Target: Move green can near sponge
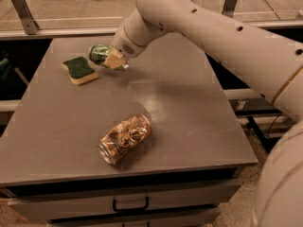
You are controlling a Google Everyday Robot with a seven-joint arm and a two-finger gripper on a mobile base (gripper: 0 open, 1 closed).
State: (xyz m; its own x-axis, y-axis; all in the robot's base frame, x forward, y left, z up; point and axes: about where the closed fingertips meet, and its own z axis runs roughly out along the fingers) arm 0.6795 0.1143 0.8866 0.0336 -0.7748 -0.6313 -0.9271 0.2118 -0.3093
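The green can (98,54) lies on its side in my gripper (112,59), low over the far left part of the grey table (189,108). My gripper is opening around the can, with one tan finger pad across its near side. The sponge (80,70), dark green on top with a pale yellow base, lies flat on the table just left of the can, a small gap between them. My arm reaches in from the upper right.
A larger orange-brown patterned can (125,138) lies on its side near the table's front edge. A drawer with a dark handle (130,206) sits under the tabletop. A rail runs behind the table.
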